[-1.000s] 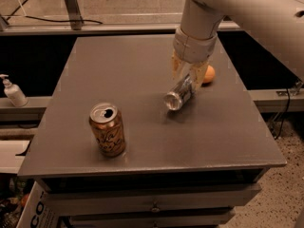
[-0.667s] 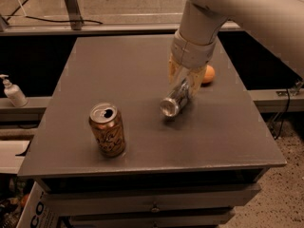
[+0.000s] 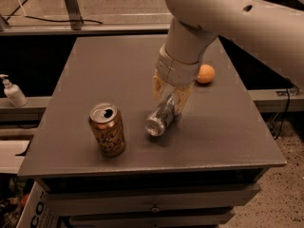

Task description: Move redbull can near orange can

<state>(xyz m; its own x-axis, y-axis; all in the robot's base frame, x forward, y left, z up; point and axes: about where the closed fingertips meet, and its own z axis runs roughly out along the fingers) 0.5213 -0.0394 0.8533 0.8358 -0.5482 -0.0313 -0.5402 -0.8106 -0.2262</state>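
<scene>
Orange can (image 3: 107,136) upright on counter (image 3: 114,65), front-left. Near it on the right, redbull can (image 3: 158,120) tilted, one end toward camera, clamped in gripper (image 3: 172,103) over counter centre. Orange fruit (image 3: 205,73) farther right, apart.

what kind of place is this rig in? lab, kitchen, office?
Likely a robot test lab: grey table over drawers, loose cable on the floor behind, pump bottle alongside. The gripper holds the redbull can tilted, near the orange can.

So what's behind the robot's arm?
An orange fruit peeks out behind it. The end effector, mid-table, grips the redbull can; the tabletop right behind is hidden.
</scene>
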